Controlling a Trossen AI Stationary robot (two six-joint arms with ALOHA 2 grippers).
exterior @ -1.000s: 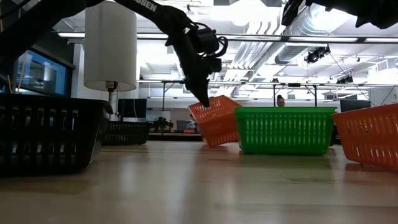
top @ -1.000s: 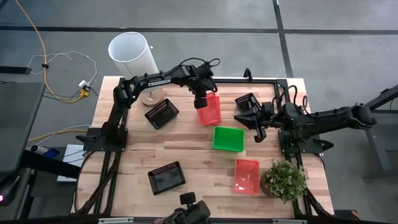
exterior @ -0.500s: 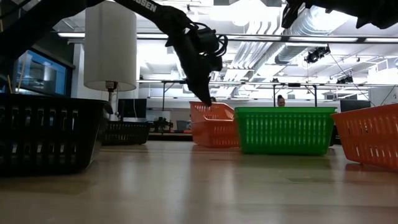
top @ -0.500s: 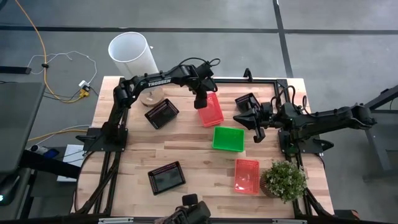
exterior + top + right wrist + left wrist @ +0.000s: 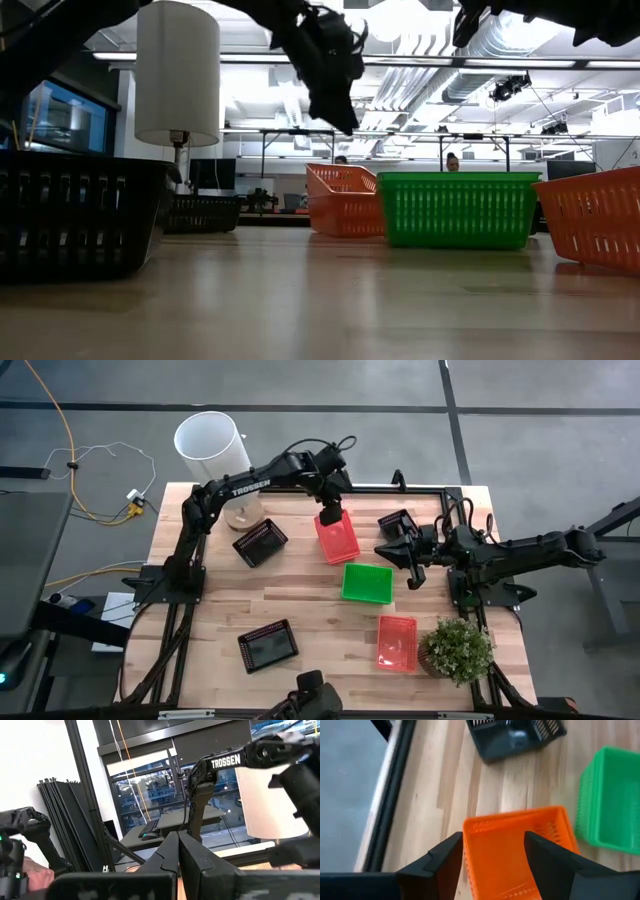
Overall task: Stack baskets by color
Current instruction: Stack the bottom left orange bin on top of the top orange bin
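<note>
A red basket [image 5: 337, 537] [image 5: 512, 852] sits flat on its bottom at the table's far middle, beside a green basket [image 5: 367, 582] [image 5: 458, 208]. My left gripper [image 5: 330, 512] [image 5: 492, 855] [image 5: 338, 112] hangs open just above the red basket's far end, touching nothing. A second red basket [image 5: 397, 642] rests near the front right. Black baskets sit at the far left [image 5: 260, 542], the near left [image 5: 268, 645] and the far right [image 5: 397, 522] [image 5: 515, 737]. My right gripper [image 5: 383, 549] [image 5: 178, 851] is shut in the air by the far right black basket.
A tall white cylinder [image 5: 212, 445] stands at the far left corner and a potted plant [image 5: 458, 650] at the near right corner. Bare wood lies between the near black basket and the green one. A dark frame rail [image 5: 390, 795] runs along the far edge.
My left gripper has opened, let go of the red basket and risen. The basket, tilted with one end lifted a second ago, now sits flat on the table next to the green basket.
</note>
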